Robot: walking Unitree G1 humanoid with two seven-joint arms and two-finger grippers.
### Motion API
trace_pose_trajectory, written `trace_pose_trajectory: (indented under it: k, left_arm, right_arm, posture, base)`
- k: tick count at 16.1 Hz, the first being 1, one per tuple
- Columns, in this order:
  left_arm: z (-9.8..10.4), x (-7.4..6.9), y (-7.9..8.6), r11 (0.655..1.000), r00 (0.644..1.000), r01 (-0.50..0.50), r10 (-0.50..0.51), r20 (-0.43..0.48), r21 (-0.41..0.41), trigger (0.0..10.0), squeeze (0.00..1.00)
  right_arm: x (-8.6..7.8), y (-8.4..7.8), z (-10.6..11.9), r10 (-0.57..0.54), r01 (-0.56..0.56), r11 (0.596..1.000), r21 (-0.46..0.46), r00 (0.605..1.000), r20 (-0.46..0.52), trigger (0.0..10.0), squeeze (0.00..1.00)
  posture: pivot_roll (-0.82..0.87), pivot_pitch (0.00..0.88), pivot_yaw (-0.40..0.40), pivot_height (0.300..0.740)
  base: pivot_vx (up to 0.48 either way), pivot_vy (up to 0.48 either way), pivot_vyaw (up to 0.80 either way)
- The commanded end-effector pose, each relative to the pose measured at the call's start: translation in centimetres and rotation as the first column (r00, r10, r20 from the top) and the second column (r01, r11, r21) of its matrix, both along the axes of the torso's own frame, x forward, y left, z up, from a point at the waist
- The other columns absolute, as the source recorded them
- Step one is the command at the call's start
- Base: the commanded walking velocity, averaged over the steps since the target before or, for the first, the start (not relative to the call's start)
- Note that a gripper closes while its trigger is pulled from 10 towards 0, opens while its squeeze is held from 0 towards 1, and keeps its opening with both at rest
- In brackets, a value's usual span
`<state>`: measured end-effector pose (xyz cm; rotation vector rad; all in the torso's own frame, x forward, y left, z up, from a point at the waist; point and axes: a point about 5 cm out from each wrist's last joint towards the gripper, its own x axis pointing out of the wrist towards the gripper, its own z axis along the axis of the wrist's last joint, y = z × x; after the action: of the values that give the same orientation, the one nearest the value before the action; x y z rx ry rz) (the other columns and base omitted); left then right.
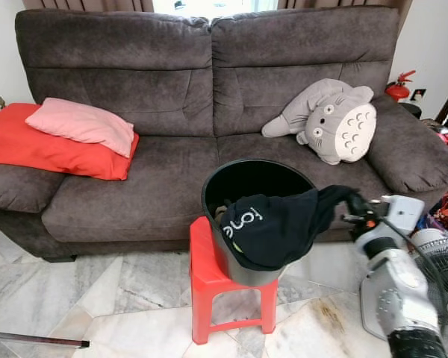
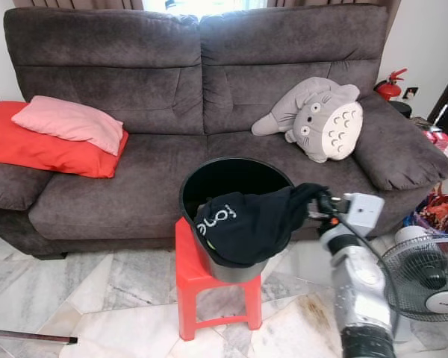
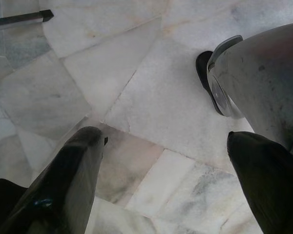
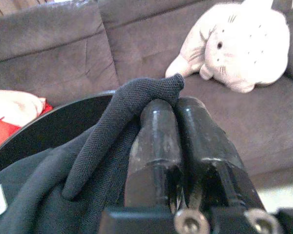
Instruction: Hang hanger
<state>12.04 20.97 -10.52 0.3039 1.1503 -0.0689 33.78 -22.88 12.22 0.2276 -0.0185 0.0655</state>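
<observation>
A black garment point(image 1: 272, 227) with white lettering hangs over the front rim of a black bucket point(image 1: 243, 170). The bucket stands on a red plastic stool point(image 1: 204, 277) before the sofa. My right gripper point(image 1: 352, 203) reaches in from the right at rim height and is shut on a pinched fold of the garment; in the right wrist view the cloth point(image 4: 136, 105) wraps over the closed fingertips point(image 4: 156, 109). The bucket's inside is mostly dark. My left gripper point(image 3: 166, 139) hangs open over the marble floor, holding nothing.
Behind the stool stands a dark grey sofa point(image 1: 149, 112) with a grey plush toy point(image 1: 336, 119), a pink pillow point(image 1: 82, 123) and a red cushion point(image 1: 37, 145). A floor fan point(image 2: 425, 276) stands at the right. A thin dark rod point(image 1: 37, 339) lies on the floor at the left.
</observation>
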Motion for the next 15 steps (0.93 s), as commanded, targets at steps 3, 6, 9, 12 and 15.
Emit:
trace_pose_trajectory:
  k: [3, 6, 9, 12, 15]
  left_arm:
    - [0.2, 0.7, -0.1, 1.000, 1.000, 0.013, -0.012, 0.009, -0.008, 10.0, 0.00]
    - [0.6, 1.5, 0.8, 1.000, 1.000, 0.007, -0.007, 0.020, 0.001, 10.0, 0.00]
    - [0.7, 1.5, 1.4, 1.000, 1.000, 0.002, -0.002, 0.018, 0.006, 10.0, 0.00]
    - [0.6, 0.7, 2.1, 1.000, 1.000, -0.005, 0.005, 0.004, 0.013, 10.0, 0.00]
    - [0.4, 0.6, 1.2, 1.000, 1.000, 0.001, -0.001, 0.002, 0.004, 10.0, 0.00]
  right_arm:
    - [1.2, -0.3, -0.4, -0.044, 0.045, 0.999, 0.007, 0.997, -0.067, 0.0, 0.00]
    - [2.2, -0.6, -0.7, -0.092, 0.090, 0.996, -0.021, 0.984, -0.153, 3.2, 0.00]
    - [2.7, -0.5, -1.1, -0.139, 0.136, 0.990, -0.025, 0.966, -0.219, 10.0, 0.00]
    - [2.9, -0.2, -1.4, -0.135, 0.144, 0.989, 0.022, 0.963, -0.233, 10.0, 1.00]
    - [2.8, -0.5, -1.6, -0.172, 0.186, 0.982, 0.037, 0.953, -0.248, 10.0, 1.00]
  posture:
    - [-0.08, 0.022, 0.036, 0.740]
    - [-0.08, 0.023, 0.040, 0.740]
    - [-0.07, 0.022, 0.041, 0.740]
    - [-0.07, 0.023, 0.042, 0.740]
    - [-0.08, 0.025, 0.038, 0.740]
  base:
    - [0.000, 0.000, 0.00]
    - [0.000, 0.000, 0.00]
    - [0.000, 0.000, 0.00]
    - [0.000, 0.000, 0.00]
    - [0.000, 0.000, 0.00]
